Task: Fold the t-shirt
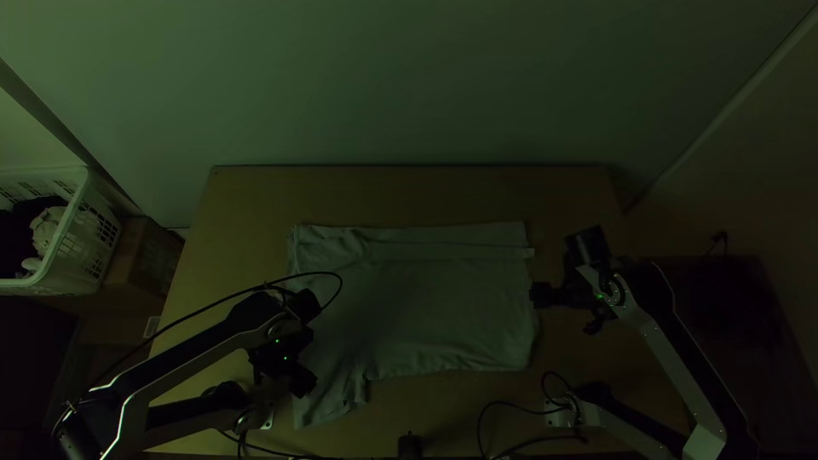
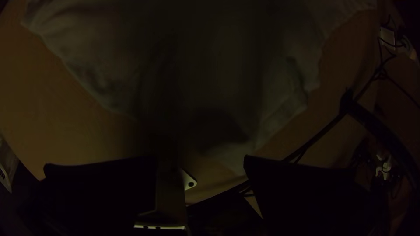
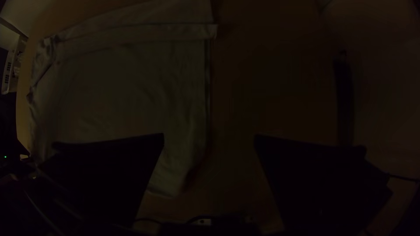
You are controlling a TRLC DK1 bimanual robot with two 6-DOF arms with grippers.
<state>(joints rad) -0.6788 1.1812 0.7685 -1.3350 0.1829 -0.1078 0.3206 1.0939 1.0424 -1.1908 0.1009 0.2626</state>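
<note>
The wide flat black jaws of the left gripper (image 1: pixel 304 382) stand open, and the left wrist view shows a gap between them. They are over the near left part of the pale, plain cloth t-shirt (image 1: pixel 434 311); whether they touch it I cannot tell. The wide flat black jaws of the right gripper (image 1: pixel 537 295) are also open, set well apart. They are at the shirt's right edge, about midway between its far and near sides, and the right wrist view shows bare wood in the gap.

The t-shirt lies across the middle of the light wooden table (image 1: pixel 247 192), mostly flat. Along its far side a long narrow strip of cloth is folded over, running left to right, and the end of a band sticks out slightly at the right. Creases gather at the far left corner. At the near left, a section reaches farther toward the table's near edge than the rest, with small wrinkles in it.

The left arm, silver-grey and black, comes in from the near left with a thin black cable (image 1: pixel 206 308) arching over it; the right arm comes in from the near right. A short dark cylinder (image 1: pixel 410 445) is at the table's near edge. Left of the table, a white plastic slatted basket (image 1: pixel 60 255) holds pale and dark items beside a brown cardboard box (image 1: pixel 143 255). A pale wall (image 1: pixel 409 85) rises beyond the far edge.
</note>
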